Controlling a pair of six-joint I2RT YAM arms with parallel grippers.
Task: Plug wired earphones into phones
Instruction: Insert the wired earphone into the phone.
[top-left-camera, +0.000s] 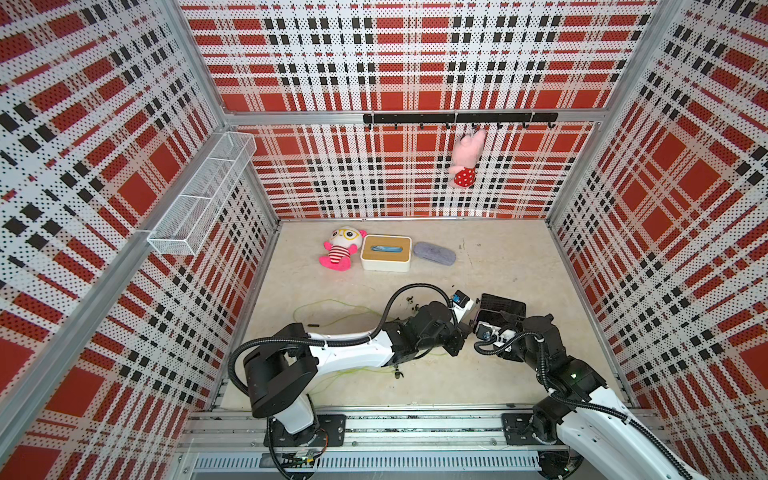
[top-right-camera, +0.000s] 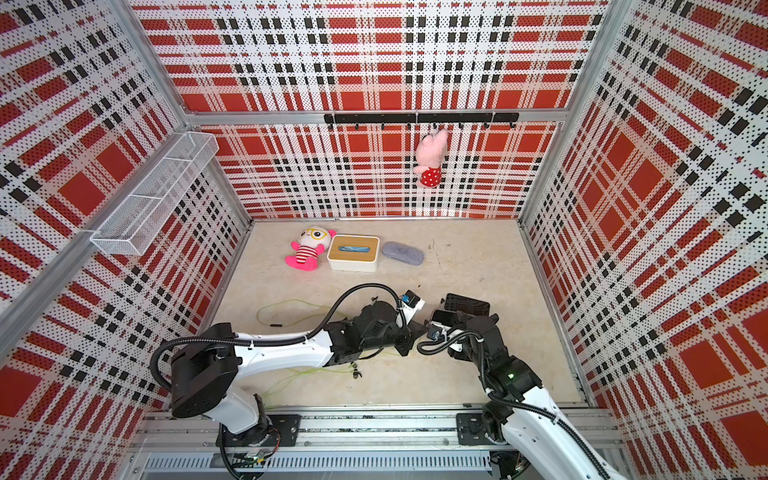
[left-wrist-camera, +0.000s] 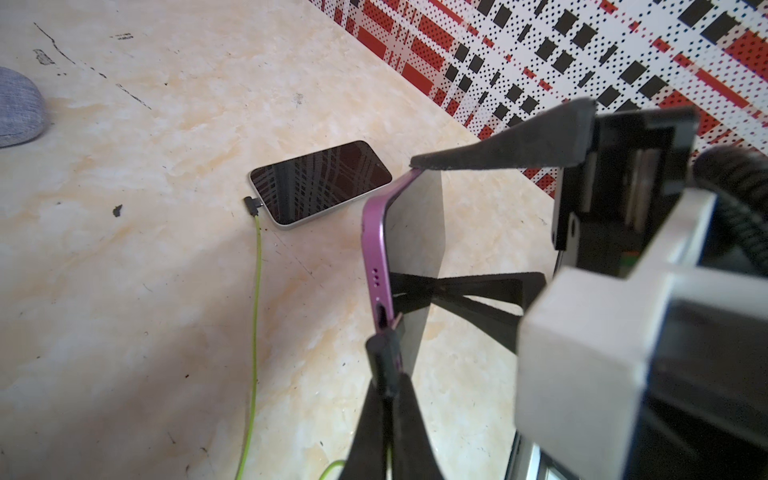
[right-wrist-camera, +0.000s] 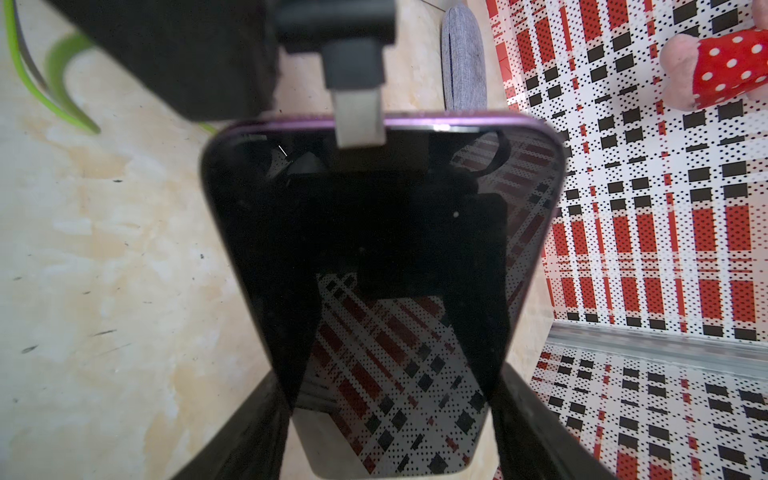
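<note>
The right gripper clamped the purple-edged phone by its sides over the worktop, right of centre. The left gripper pinched the black plug at its port. The other phone lay flat, plugged in.

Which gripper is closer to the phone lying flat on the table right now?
Right. The right gripper, gripping the purple-edged phone, sits close beside the flat phone. The left gripper, shut on a black plug at the held phone's port, is farther from it.
</note>
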